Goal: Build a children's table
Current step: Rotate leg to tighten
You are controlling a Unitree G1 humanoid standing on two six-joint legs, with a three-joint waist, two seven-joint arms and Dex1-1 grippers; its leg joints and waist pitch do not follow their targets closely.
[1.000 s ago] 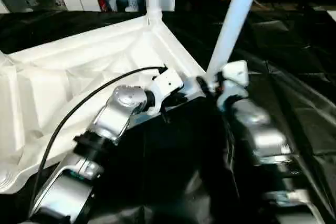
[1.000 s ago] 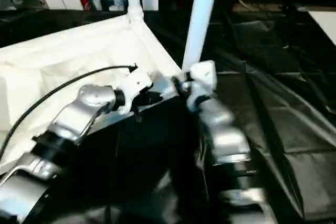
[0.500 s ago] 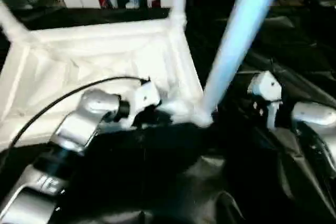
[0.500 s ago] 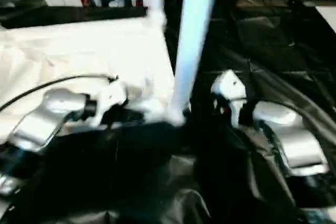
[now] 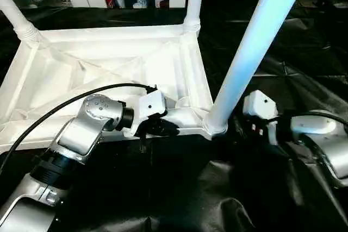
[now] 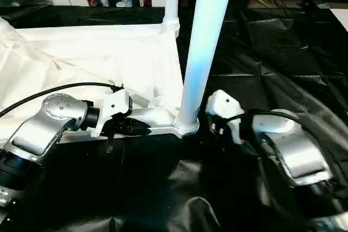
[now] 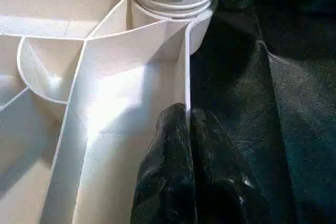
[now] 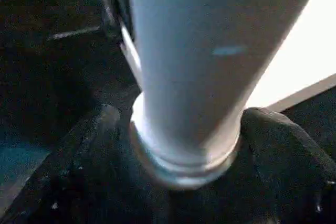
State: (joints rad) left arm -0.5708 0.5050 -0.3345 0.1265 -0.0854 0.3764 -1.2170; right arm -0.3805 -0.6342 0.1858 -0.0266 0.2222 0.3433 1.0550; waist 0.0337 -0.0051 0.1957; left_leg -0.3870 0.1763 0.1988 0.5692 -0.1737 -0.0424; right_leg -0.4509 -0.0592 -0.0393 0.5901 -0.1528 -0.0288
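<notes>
Right gripper (image 5: 235,126) swung out beside leg (image 5: 255,42), tabletop (image 5: 109,63) turned

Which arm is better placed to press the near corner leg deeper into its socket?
Probably the right. Its claw stands open around the base of that leg, while the left claw is shut on the tabletop rim.

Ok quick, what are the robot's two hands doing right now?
Left gripper: shut on the table's rim.
Right gripper: fingers spread on either side of the leg, at its base.
</notes>
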